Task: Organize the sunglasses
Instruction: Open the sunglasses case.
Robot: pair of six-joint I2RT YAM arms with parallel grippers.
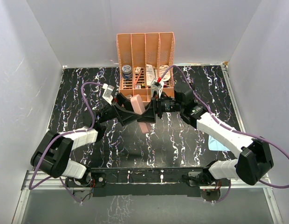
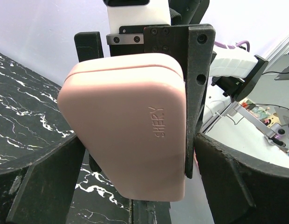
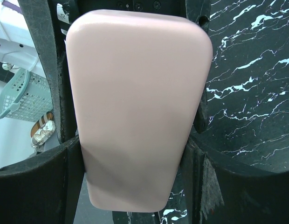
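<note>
Left gripper (image 2: 137, 140), spread wide, is set loosely around the case (image 2: 126, 126) clamped by the right gripper (image 3: 135, 142) just before the rack (image 1: 145, 46), apparently for a handover.

The pink rounded oblong glasses case (image 2: 130, 126) has a smooth, matt, soft-looking skin with letters pressed into it. The left claw (image 2: 137, 154) has black fingers (image 2: 37, 186) of rough, grainy matt plastic. The black white-veined marble-look tabletop (image 1: 182, 140) is glossy. The orange slotted organiser (image 1: 145, 46) is plastic.
</note>
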